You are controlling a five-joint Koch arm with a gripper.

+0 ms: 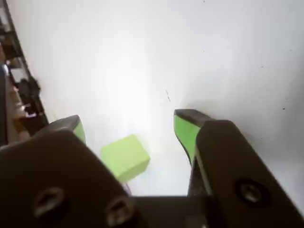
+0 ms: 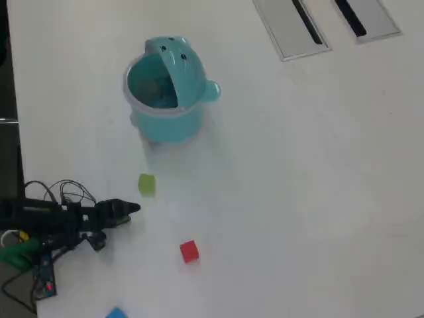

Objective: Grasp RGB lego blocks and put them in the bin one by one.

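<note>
A yellow-green lego block (image 1: 125,156) lies on the white table between my jaws in the wrist view, closer to the left finger. My gripper (image 1: 130,121) is open and its green-padded fingers touch nothing. In the overhead view the gripper (image 2: 132,209) sits at the lower left, with the yellow-green block (image 2: 146,184) just beyond its tip. A red block (image 2: 189,251) lies to the lower right of the gripper. At the bottom edge a light blue block (image 2: 116,313) is partly cut off. The teal bin (image 2: 169,126) stands further up with its flap lid raised.
Two flat grey slotted panels (image 2: 288,26) are set into the table at the top right of the overhead view. Loose cables (image 2: 66,192) and the arm's base lie at the left edge. Dark clutter (image 1: 19,95) shows beyond the table's edge in the wrist view.
</note>
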